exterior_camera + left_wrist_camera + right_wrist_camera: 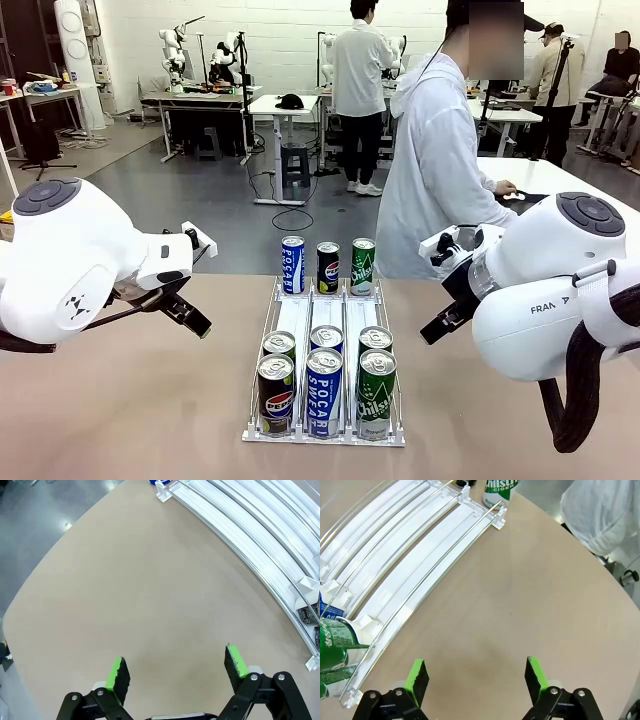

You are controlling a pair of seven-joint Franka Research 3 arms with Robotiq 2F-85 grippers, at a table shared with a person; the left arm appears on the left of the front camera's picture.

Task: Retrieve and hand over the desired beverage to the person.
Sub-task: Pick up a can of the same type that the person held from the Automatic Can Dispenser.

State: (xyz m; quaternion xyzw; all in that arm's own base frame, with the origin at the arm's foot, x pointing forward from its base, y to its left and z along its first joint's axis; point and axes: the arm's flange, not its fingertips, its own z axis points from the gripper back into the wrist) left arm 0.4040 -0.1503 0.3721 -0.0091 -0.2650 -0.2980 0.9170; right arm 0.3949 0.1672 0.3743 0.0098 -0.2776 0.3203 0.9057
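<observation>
Nearest, the left end effector (pixel 175 667) is spread wide, empty, over bare tabletop (pixel 125 580). The right end effector (pixel 476 672) is just as wide, touching nothing, beside the white rack (pixel 296 318). The cans (pixel 324 390) stand in that rack mid-tabletop, second-row labels hidden. At the far edge, right of centre, stands the person (pixel 430 170).

The person (pixel 435 170), in a white hooded jacket, stands at the table's (pixel 120 400) far side. Cans stand upright in a white rack (pixel 326 312). At its far end are far Pocari (pixel 292 264), far Pepsi (pixel 328 267) and far cider (pixel 363 266). At its near end are near Pepsi (pixel 275 393), near Pocari (pixel 324 392) and near cider (pixel 376 394), with three cans (pixel 327 338) just behind.
</observation>
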